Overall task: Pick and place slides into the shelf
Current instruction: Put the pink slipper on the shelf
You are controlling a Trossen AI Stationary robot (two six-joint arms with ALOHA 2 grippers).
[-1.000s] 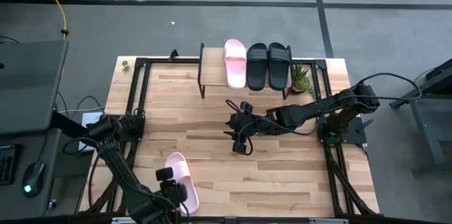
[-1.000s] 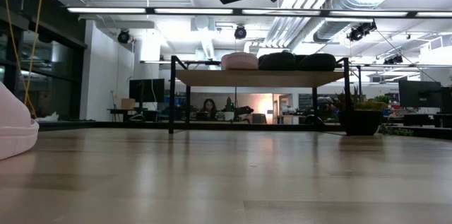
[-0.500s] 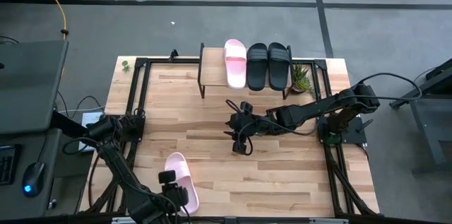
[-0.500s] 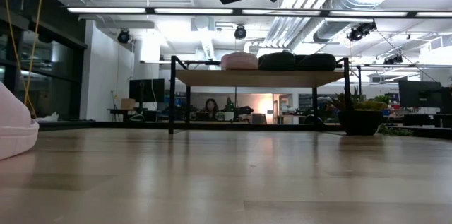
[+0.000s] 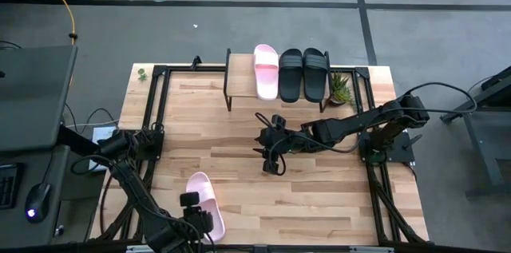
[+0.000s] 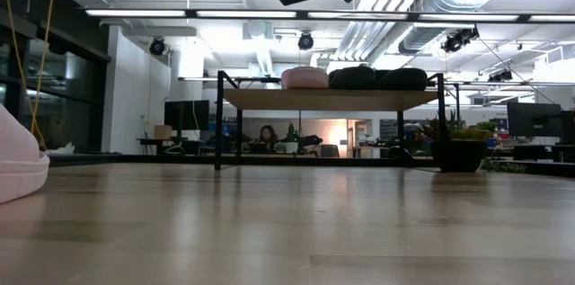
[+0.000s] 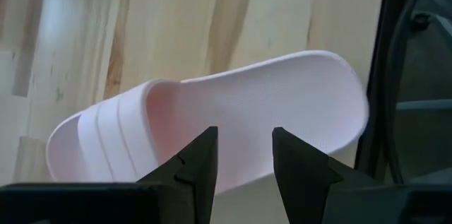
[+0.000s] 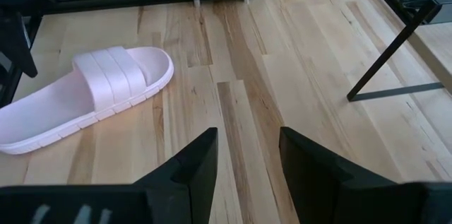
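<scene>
three slides [image 5: 291, 73] on shelf [image 5: 239, 77], one slide [image 5: 204, 203] on table [image 5: 319, 197] near left tool [image 5: 194, 221]

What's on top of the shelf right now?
On the shelf: one pink slide and two black slides, side by side. The board's left end is bare. What lies beneath the board is hidden from above; the low view shows nothing there.
</scene>
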